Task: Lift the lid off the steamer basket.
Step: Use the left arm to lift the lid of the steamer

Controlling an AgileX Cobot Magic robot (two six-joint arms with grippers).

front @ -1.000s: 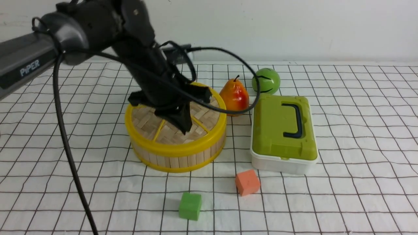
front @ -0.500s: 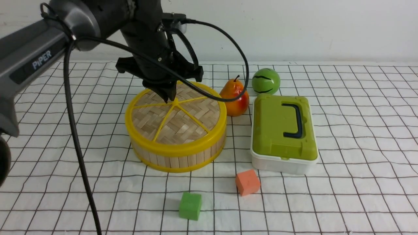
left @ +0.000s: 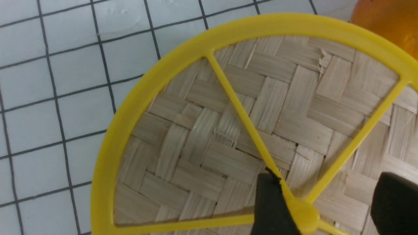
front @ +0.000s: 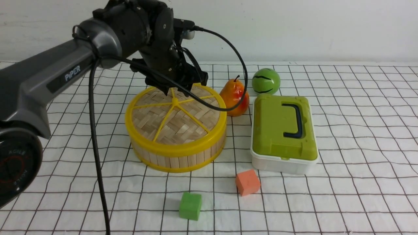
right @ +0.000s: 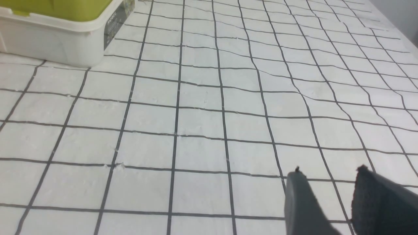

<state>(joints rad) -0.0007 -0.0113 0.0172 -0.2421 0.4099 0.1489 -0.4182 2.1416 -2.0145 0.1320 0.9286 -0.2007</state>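
The left gripper (front: 176,92) sits low over the far half of the lid (front: 176,120), its jaws spread wide and holding nothing. In the left wrist view its two black fingers (left: 269,209) stand either side of the yellow hub (left: 305,215). One is right against the hub where a spoke meets it, the other well off to the side over the weave. I cannot tell whether the tips actually press on the bamboo.

A second ago this gripper hung over the near middle of the lid with its fingers together and pointing down. Half a second ago it had drawn back to the hub, and now the wrist has turned and the arm lies lower and more across the front view.

The lid itself has not shifted. It lies flat and seated in the top rim of the steamer basket (front: 178,156), which stands on the desk (front: 359,130) in the same grid squares as before.

Just beside the basket on the right are a pear (front: 234,98) and, behind that, a green ball (front: 265,81). The white box (front: 283,130) with its green lid lies next to them. An orange cube (front: 247,182) and a green cube (front: 190,205) rest nearer the robot — all where they were.

The right gripper (right: 339,209) shows only in its own wrist view, partly open and empty above bare desk, with a corner of the white box beyond it.
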